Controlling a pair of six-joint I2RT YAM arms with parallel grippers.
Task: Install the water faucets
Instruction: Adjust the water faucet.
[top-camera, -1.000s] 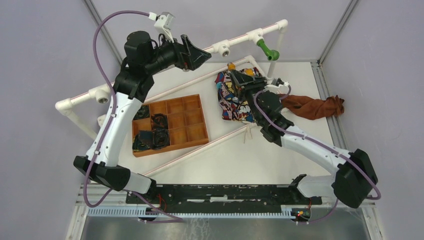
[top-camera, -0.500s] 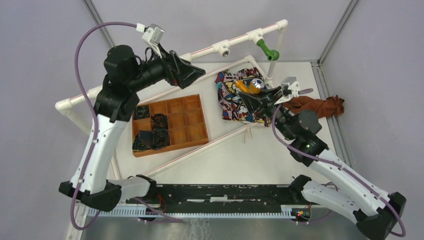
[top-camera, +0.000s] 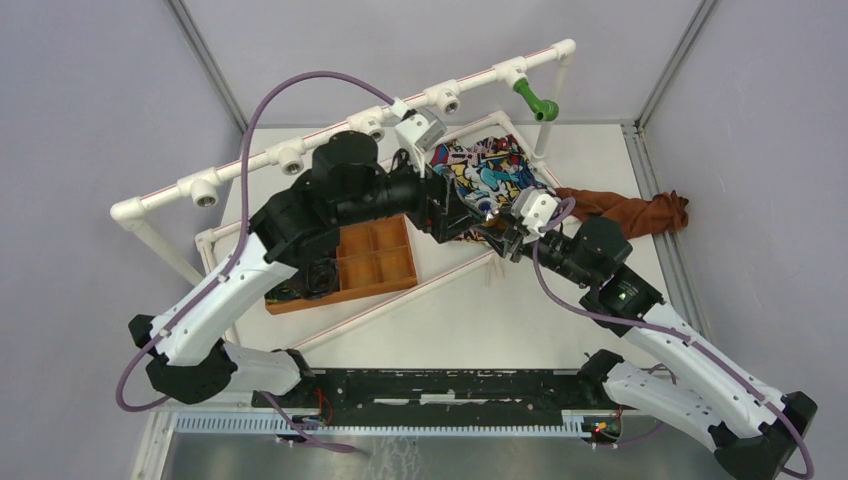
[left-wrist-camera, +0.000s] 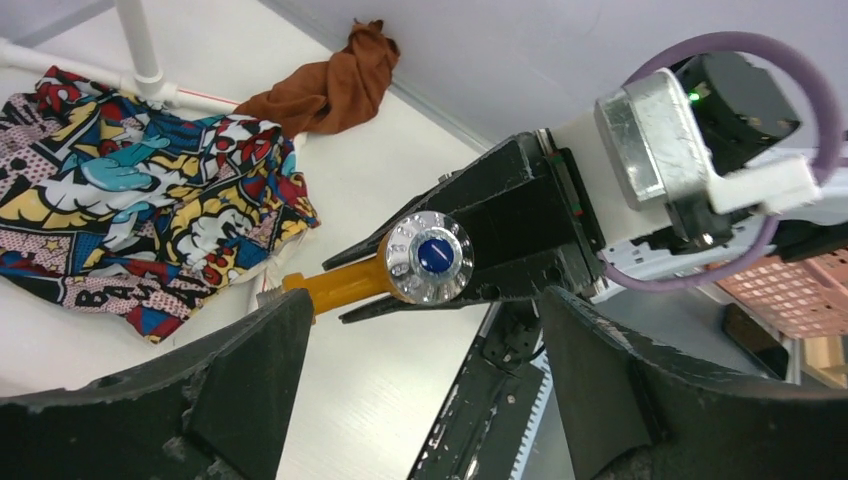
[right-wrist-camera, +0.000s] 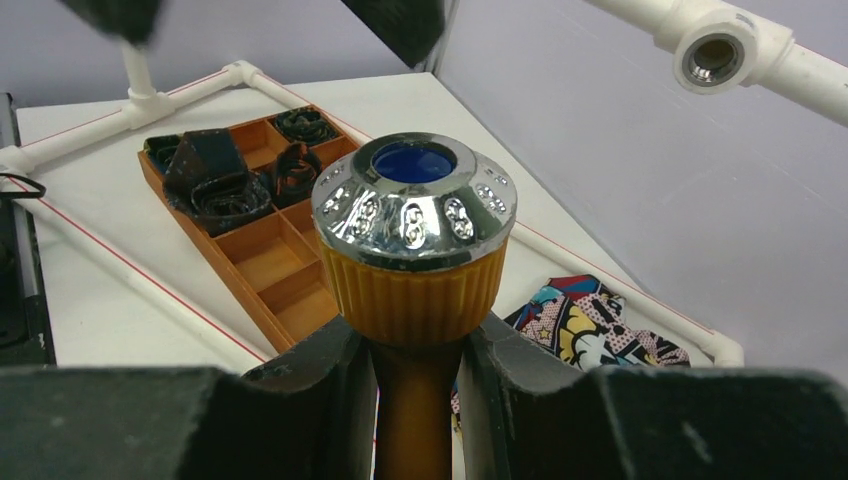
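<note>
My right gripper is shut on the stem of the orange-yellow faucet, whose chrome knob with a blue cap points up at the camera. In the left wrist view the same faucet lies level between the right gripper's black jaws. My left gripper is open, its two fingers either side of the faucet and short of it. In the top view both grippers meet over the mid table, left and right; the faucet is mostly hidden there. The green faucet sits on the white pipe rail.
White T-fittings with open threaded mouths line the rail; one shows in the right wrist view. An orange compartment tray with black parts lies at the left. A comic-print cloth and a brown cloth lie at the back right.
My left arm has swung from the back left rail down to the mid table, its open jaws now facing the faucet. My right gripper has turned the faucet in the air and brought it towards my left gripper.
</note>
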